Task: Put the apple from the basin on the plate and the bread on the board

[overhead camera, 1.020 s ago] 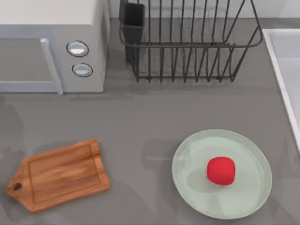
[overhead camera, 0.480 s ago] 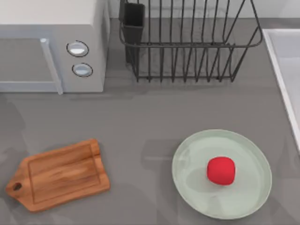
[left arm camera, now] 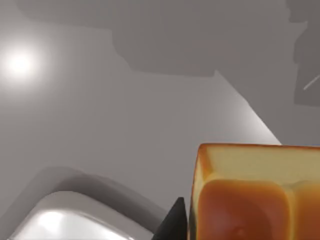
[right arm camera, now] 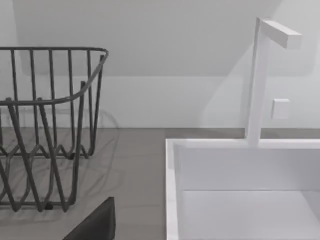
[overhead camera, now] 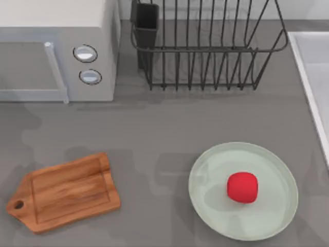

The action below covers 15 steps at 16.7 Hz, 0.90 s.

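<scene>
The red apple (overhead camera: 242,187) lies on the mint-green plate (overhead camera: 211,198) at the table's front right. At the front left lies the bare wooden board (overhead camera: 67,191). In the left wrist view the golden-brown bread (left arm camera: 255,165) hangs above a grey surface, with my left gripper (left arm camera: 240,225) shut on it; one dark fingertip (left arm camera: 175,222) presses its side. The basin (overhead camera: 308,77) runs along the right edge, and its white rim (right arm camera: 172,190) lies just beyond a dark part of my right gripper (right arm camera: 95,225).
A grey microwave (overhead camera: 56,51) stands at the back left and a black wire dish rack (overhead camera: 205,46) at the back middle. A white faucet (right arm camera: 260,80) rises behind the basin. The grey counter between board and plate is open.
The soft shadow over the table's left side has spread rightward toward the board. Apple, plate and board have not moved.
</scene>
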Tool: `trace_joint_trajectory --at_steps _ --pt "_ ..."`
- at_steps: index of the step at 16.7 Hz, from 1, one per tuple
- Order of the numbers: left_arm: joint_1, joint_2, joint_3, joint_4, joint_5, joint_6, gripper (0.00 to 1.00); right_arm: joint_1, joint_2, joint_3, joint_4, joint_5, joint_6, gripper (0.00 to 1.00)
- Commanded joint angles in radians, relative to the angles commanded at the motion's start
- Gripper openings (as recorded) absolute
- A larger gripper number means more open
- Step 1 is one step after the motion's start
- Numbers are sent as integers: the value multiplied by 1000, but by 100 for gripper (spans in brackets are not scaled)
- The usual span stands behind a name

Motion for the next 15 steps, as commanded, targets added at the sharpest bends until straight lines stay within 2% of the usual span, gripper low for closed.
trace_joint_trajectory --at_steps 6,15 --pt "-140 -5 -14 41 -31 -637 0 0 0 0 0 0 0 100" --pt "-347 -13 -62 77 -45 -1757 0 0 0 0 0 0 0 100"
